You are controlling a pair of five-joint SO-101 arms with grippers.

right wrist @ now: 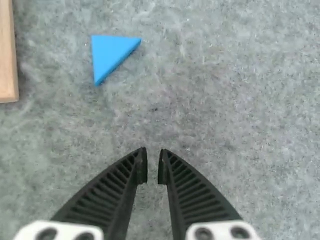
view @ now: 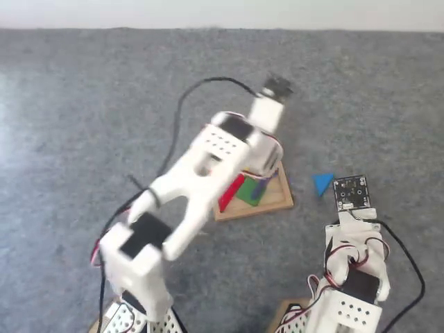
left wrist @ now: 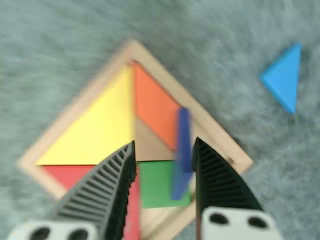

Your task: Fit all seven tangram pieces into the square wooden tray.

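Tray [left wrist: 80, 105] partly filled, blue triangle [right wrist: 110, 55] outside

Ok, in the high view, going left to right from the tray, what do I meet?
The red piece, green piece, tray's right corner, blue triangle, right arm's black wrist board.

A robotics test bench, it seems; a table under grey felt [view: 62, 118] against a plain pale wall [view: 139, 12]; white printed arms [view: 198, 173] with a loose black cable [view: 208, 80] and a bare circuit board [view: 350, 193].
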